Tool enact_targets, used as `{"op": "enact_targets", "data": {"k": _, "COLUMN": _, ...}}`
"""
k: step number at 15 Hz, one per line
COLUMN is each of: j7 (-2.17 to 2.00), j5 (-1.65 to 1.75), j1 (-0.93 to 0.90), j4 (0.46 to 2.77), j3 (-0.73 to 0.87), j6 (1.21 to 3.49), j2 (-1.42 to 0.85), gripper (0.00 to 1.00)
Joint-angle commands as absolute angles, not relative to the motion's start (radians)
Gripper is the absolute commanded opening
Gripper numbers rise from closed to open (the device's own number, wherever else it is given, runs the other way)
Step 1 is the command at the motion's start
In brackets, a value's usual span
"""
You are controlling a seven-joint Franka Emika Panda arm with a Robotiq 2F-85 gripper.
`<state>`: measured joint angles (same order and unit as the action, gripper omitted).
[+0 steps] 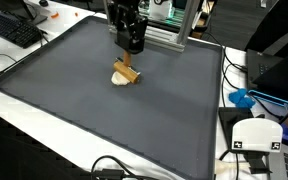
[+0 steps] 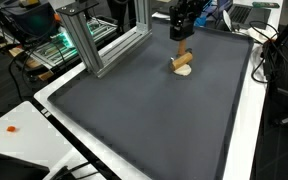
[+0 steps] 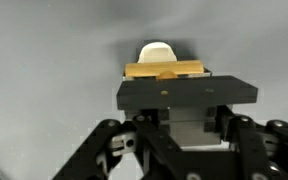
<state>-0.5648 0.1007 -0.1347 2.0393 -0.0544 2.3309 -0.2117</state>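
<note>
Two small things are seen together on the grey mat point(image 1: 74, 110) that covers the table point(image 2: 14, 140): a wooden roller with a handle point(image 1: 129, 72) and a pale rounded piece point(image 1: 120, 80). The roller is tilted and is touched by the pale piece, but it seems to be held up by its handle; this is probably why it does not lie flat. Directly above the roller the tool point(image 1: 131, 50) is hung, pointed straight down, so that the roller is met from the top. Its fingers are most likely pressed on the roller's handle, though in both exterior views the tips are small and dark. In the wrist view they are hidden behind the black body, beyond which only the roller point(image 3: 164, 70) and the pale piece point(image 3: 157, 50) are shown. An aluminium frame point(image 2: 89, 40) is stood well apart from the roller, at the mat's edge. A keyboard point(image 1: 14, 30) is placed still farther from the roller, off the mat.
</note>
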Motion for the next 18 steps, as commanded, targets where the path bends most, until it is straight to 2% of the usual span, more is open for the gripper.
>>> {"op": "enact_targets", "data": {"k": 1, "j7": -0.481, "j5": 0.093, "j1": -0.138, "j4": 2.043, "j3": -0.055, "j6": 2.401, "j2": -0.233, "gripper": 0.35}}
{"op": "enact_targets", "data": {"k": 11, "j7": -0.252, "j5": 0.067, "j1": -0.123, "j4": 2.059, "j3": -0.064, "j6": 2.473, "j2": -0.231, "gripper": 0.35}}
{"op": "enact_targets", "data": {"k": 18, "j7": 0.015, "j5": -0.038, "j1": -0.09, "j4": 2.044, "j3": -0.09, "j6": 2.401, "j2": -0.177, "gripper": 0.35}}
